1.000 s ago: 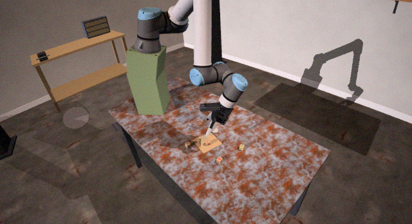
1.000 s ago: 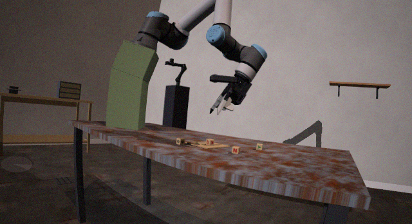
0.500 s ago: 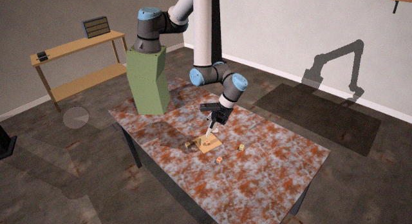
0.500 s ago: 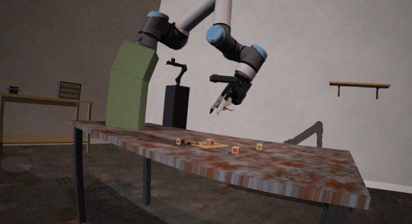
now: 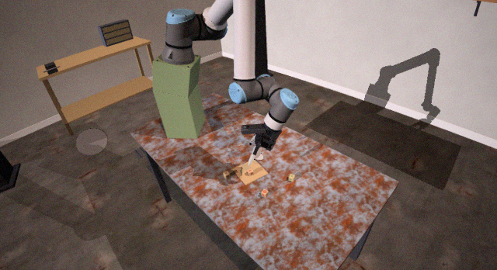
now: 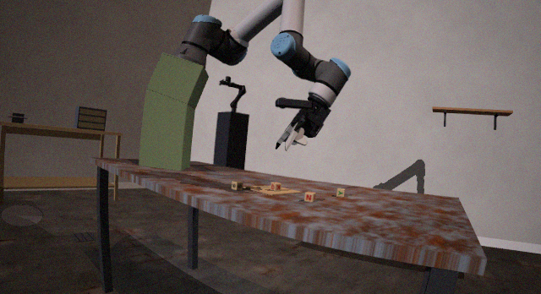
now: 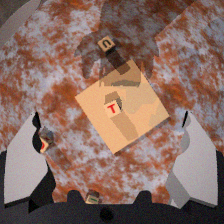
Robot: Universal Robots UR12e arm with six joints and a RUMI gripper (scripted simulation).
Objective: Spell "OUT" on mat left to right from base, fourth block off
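The tan mat (image 5: 255, 172) lies near the middle of the rusty table. A block with a red T (image 7: 113, 108) sits on it; it also shows in the top view (image 5: 250, 171) and the exterior view (image 6: 275, 186). A block with a dark U (image 7: 105, 44) lies off the mat, just beyond one edge (image 5: 227, 174). A red-lettered block (image 5: 264, 192) and a green-lettered block (image 5: 290, 178) lie off the mat on the table. My gripper (image 6: 287, 144) hangs open and empty well above the mat, roughly over the T block (image 7: 111, 125).
The green robot pedestal (image 5: 178, 97) stands at the table's back corner. A wooden shelf unit (image 5: 93, 80) stands on the floor behind the table. A black stand (image 6: 230, 138) is behind the table. The table edges are far from the blocks.
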